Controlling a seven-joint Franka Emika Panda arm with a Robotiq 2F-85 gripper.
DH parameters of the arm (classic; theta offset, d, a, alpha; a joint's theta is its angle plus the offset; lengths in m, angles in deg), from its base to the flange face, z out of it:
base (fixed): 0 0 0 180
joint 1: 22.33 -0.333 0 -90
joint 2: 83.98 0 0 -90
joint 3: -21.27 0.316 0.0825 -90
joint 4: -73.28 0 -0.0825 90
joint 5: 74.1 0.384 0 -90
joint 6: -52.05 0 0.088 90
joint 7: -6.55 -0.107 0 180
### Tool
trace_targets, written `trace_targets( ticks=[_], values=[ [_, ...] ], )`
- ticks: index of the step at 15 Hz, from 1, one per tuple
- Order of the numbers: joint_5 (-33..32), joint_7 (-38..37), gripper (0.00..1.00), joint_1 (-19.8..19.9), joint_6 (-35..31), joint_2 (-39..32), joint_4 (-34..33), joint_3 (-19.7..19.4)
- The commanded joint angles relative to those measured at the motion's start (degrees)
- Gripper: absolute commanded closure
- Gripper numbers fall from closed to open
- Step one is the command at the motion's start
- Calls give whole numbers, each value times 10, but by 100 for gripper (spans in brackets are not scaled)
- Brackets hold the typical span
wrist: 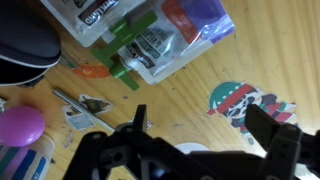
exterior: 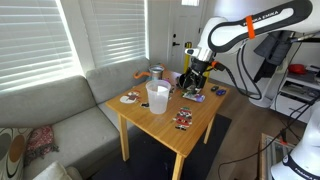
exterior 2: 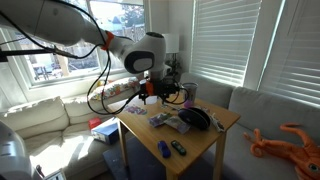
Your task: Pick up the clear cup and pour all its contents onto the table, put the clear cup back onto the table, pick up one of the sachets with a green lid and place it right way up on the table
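The clear cup [exterior: 158, 97] stands upright near the middle of the light-wood table [exterior: 165, 128]. Small colourful stickers lie flat around it [exterior: 130, 98], [exterior: 183, 120]. My gripper [exterior: 196, 86] hangs low over the far side of the table, apart from the cup. In the wrist view my gripper [wrist: 205, 128] is open and empty over bare wood. A sticker with a red, white and teal-green print [wrist: 245, 103] lies flat just beyond my right fingertip. I cannot make out a green lid on it. In an exterior view my gripper [exterior 2: 150, 92] is over the table's inner part.
A grey container [exterior: 157, 72] stands at the table's back edge. A clear packet with a green strip [wrist: 140, 42], a black object [wrist: 25, 45] and a purple ball [wrist: 22, 126] lie near my gripper. A grey sofa [exterior: 60, 115] is beside the table.
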Motion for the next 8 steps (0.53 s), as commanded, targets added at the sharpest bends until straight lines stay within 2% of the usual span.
trace_targets(
  ticks=[1, 8],
  values=[
    [19, 50, 0, 22, 22, -52, -42, 15],
    [20, 108, 0, 61, 53, -121, -118, 34]
  ],
)
